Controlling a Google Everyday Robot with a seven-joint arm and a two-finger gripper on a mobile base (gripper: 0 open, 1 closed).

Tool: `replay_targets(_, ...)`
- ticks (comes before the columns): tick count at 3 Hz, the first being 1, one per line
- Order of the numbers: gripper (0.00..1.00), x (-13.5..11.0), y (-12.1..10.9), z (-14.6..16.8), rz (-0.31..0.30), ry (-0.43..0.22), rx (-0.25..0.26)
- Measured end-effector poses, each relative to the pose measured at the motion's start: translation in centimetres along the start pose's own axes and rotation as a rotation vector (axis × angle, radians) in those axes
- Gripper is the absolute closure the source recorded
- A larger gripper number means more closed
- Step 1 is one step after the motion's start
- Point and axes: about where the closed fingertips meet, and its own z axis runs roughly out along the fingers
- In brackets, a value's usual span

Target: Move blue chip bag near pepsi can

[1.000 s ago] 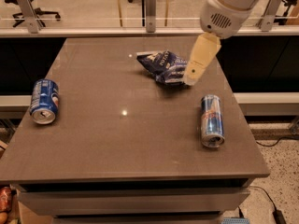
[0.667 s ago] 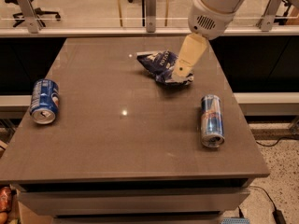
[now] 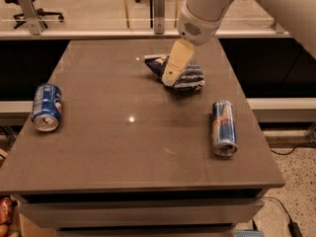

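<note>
Grey-brown surface [image 3: 123, 157], seen front to back. Nearest the camera, off to the right of the jaws, a slim blue-and-silver can [image 3: 224, 127] lies on its side. Well to the left of the jaws, by the surface's left edge, lies the pepsi can [image 3: 46, 107], also on its side. Further back the blue chip bag [image 3: 190, 75] sits crumpled directly under the gripper [image 3: 170, 77], which hangs over the bag's left part; whether the jaws are wide or narrow can't be told. Behind them, a rail w/ posts [image 3: 158, 9].

Risks, as judged: the foil is slick & creased, so a pinch on a loose fold could slip mid-carry. The pepsi can, round & on its side, may roll off the edge if the bag bumps it.

Count: 2 cans, 1 bag, 1 gripper.
</note>
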Motion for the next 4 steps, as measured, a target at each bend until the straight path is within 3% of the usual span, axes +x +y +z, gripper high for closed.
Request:
replay_targets(2, 0.00, -2.1, 0.8, 4.8, 0.025, 0.016, -0.014)
replay_targets(4, 0.00, -2.2, 1.3, 8.3, 0.031, 0.034, -0.029)
